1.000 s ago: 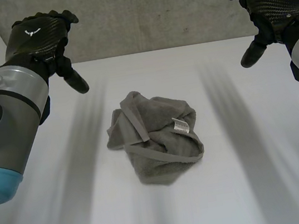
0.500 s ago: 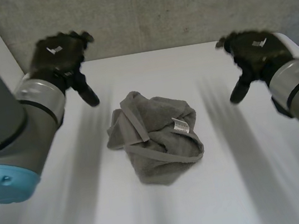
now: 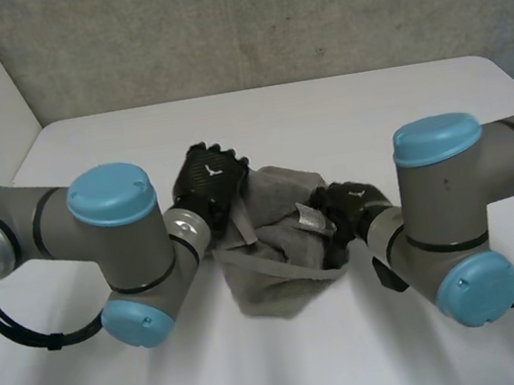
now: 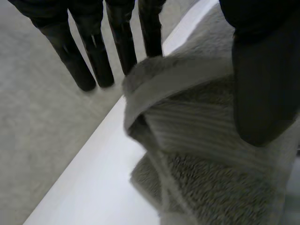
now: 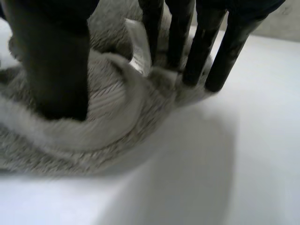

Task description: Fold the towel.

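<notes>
Lying in a crumpled heap at the middle of the white desk (image 3: 321,105): one grey towel (image 3: 280,247), its white label (image 3: 309,216) facing up. Two hands are on it! The left hand (image 3: 212,182) sits at the towel's far left edge, fingers (image 4: 84,61) straight and reaching out past a raised hem (image 4: 178,77), thumb (image 4: 265,93) resting on the cloth, nothing pinched. The right hand (image 3: 344,206) is at the right edge, fingers (image 5: 206,47) straight with tips touching the pile, thumb (image 5: 56,61) pressing down, not closed.
</notes>
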Robot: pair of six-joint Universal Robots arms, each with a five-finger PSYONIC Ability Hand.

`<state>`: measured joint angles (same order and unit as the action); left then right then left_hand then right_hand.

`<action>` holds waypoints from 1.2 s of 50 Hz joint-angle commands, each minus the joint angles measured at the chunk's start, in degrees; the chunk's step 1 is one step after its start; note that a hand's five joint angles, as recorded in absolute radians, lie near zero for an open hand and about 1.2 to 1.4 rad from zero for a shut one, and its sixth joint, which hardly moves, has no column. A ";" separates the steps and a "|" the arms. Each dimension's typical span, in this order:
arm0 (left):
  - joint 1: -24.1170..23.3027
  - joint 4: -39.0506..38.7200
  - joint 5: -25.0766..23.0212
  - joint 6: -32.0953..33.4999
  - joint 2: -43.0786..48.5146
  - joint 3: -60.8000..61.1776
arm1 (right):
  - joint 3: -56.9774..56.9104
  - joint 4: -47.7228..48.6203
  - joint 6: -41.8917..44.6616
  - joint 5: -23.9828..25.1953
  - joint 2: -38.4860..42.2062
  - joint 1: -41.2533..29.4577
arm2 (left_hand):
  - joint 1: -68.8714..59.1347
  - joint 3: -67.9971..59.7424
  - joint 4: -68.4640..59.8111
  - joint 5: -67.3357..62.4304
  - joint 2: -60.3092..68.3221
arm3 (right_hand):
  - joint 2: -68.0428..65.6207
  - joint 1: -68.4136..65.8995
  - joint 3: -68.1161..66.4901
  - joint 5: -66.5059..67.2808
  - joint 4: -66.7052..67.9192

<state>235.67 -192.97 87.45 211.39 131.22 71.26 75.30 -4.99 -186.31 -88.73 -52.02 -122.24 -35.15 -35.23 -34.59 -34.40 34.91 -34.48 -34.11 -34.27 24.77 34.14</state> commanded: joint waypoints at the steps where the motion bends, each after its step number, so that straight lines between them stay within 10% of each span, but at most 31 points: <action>1: -1.18 -0.12 -1.32 -0.36 0.88 0.11 | -0.95 -0.11 -0.28 0.31 1.92 -0.10 | -29.09 -29.01 -29.65 -19.84 29.33 | -23.21 -23.57 -23.42 22.92 23.55; 4: -1.18 -0.30 -1.32 -0.36 0.71 -0.25 | -2.34 -0.28 0.24 0.92 2.10 0.42 | -43.19 -43.11 -43.75 -33.94 43.43 | -45.41 -45.77 -45.62 45.11 45.74; 12: 0.05 -2.14 0.00 -1.86 -7.64 -3.23 | -11.47 -2.30 8.65 1.63 -3.59 1.56 | -44.85 -44.77 -45.41 -35.60 45.09 | -45.52 -45.89 -45.73 45.23 45.86; 27: 10.33 7.07 7.47 -31.63 -30.75 4.39 | -3.95 -10.55 32.82 10.24 -28.40 11.58 | -44.85 -44.77 -45.41 -35.60 45.09 | -45.52 -45.89 -45.73 45.23 45.86; 44: 17.10 10.52 7.03 -34.11 -25.76 14.36 | 0.90 -15.49 49.81 9.36 -18.12 11.32 | -44.85 -44.77 -45.41 -35.60 45.09 | -45.52 -45.89 -45.73 45.23 45.86; 53: 17.28 10.25 4.57 -35.87 -18.01 -4.73 | -8.23 17.04 40.79 10.42 -14.43 11.67 | -44.85 -44.77 -45.41 -35.60 45.09 | -45.52 -45.89 -45.73 45.23 45.86; 60: 18.94 3.07 4.31 -50.24 -18.19 -22.04 | -6.66 43.92 21.16 9.01 -19.26 14.31 | -44.85 -44.77 -45.41 -35.60 45.09 | -45.52 -45.89 -45.73 45.23 45.86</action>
<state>253.43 -184.22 92.03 172.39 113.51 60.02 67.21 20.03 -150.96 -78.88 -67.28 -110.18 -82.37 -88.54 -87.01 -84.28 82.72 -74.56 -76.50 -76.66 66.76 76.30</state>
